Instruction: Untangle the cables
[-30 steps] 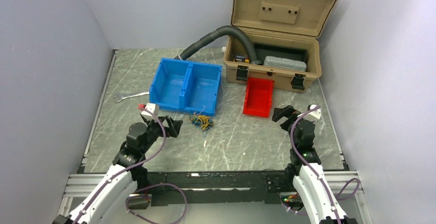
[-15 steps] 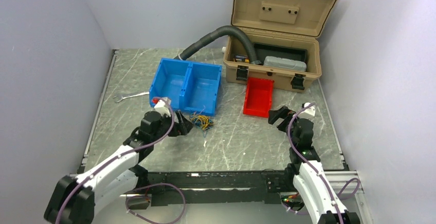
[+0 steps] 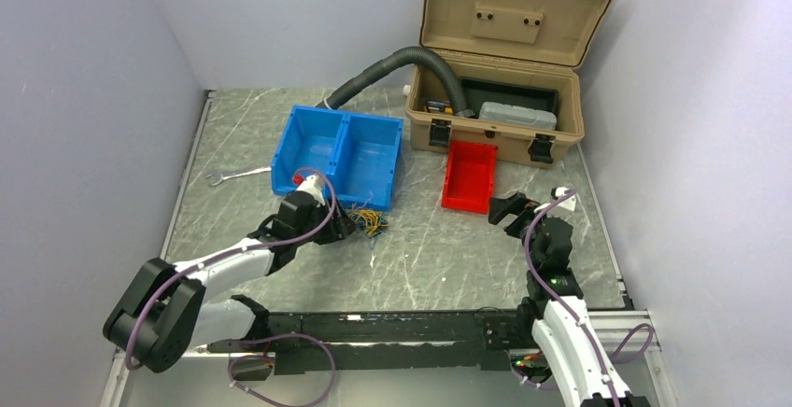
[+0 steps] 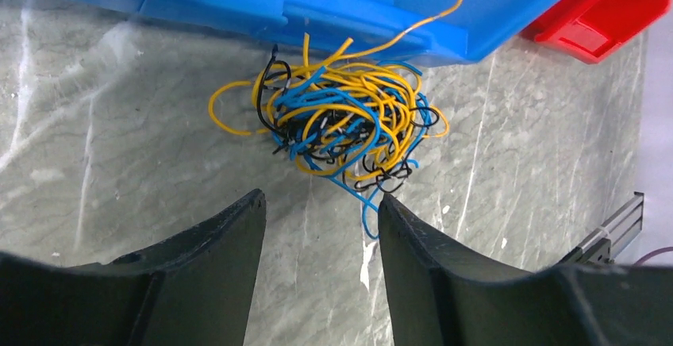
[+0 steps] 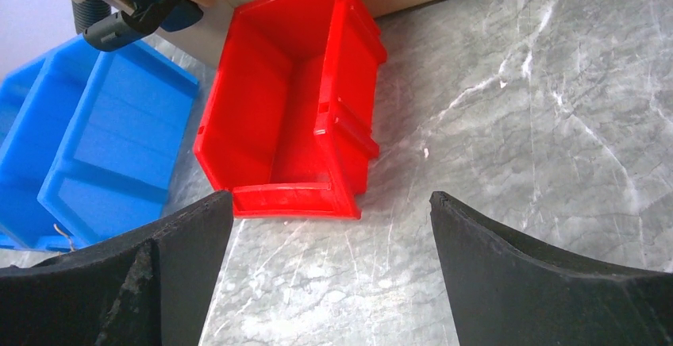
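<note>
The cables [image 3: 366, 221] lie in a small tangled clump of yellow-orange, blue and black wires on the table, just in front of the blue bin [image 3: 338, 155]. In the left wrist view the clump [image 4: 341, 116] sits just beyond my fingertips, with one blue loop trailing beside the right finger [image 4: 413, 235]. My left gripper [image 3: 338, 223] is open and empty, just left of the clump. My right gripper [image 3: 507, 208] is open and empty, in front of the red bin [image 3: 470, 175], which also shows in the right wrist view [image 5: 290, 100].
A tan case [image 3: 500, 62] stands open at the back with a grey corrugated hose [image 3: 392, 63] running into it. A wrench [image 3: 233, 175] lies at the left. The blue bin's front wall [image 4: 317, 5] stands right behind the clump.
My left arm has reached forward and right, bringing its gripper from the near left up to the cable clump. My right gripper has shifted slightly left.
</note>
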`<state>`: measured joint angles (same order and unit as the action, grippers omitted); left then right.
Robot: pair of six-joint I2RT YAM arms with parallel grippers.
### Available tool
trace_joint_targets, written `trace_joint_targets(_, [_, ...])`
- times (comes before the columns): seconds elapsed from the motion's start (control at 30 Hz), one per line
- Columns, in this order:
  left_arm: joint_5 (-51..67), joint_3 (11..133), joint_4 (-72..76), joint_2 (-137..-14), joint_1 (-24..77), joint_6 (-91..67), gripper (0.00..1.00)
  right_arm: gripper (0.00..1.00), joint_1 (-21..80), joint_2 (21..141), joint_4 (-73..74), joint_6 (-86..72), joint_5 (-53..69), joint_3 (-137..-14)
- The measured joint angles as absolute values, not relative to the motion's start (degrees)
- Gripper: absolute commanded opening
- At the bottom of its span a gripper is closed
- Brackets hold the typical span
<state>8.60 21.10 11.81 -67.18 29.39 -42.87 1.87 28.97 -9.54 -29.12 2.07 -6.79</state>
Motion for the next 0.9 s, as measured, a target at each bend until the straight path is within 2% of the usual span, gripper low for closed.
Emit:
trace_joint_targets(0.2, [7.7,23.8,13.5,-73.3,29.7,-42.6,0.57,0.95,1.9,29.1,-9.5,-29.1,2.3,-6.8])
trace_joint_targets(0.27, [7.7,24.6,14.6,-75.1,29.8,-42.5,0.52,0.95,1.9,29.1,-9.6,-29.0,2.5,-6.8])
trace_joint_targets(0.33, [7.8,25.3,15.4,-76.8,29.9,-42.3,0.39,0.94,1.9,29.3,-9.6,-28.9,2.7,-6.8])
trace_joint_targets(0.47, [8.2,25.8,16.3,-78.0,30.0,-41.0,0.00,0.94,1.9,30.4,-10.4,-28.9,3.4,-6.8])
trace_joint_targets(0.73, [15.7,27.6,13.7,-75.8,31.8,-31.9,0.00,0.99,3.4,33.3,-12.3,-27.1,6.5,-6.8])
trace_joint_targets(0.9, [20.0,31.3,9.0,-71.6,33.6,-24.8,0.00,0.99,12.9,35.4,-12.4,-24.4,3.2,-7.9])
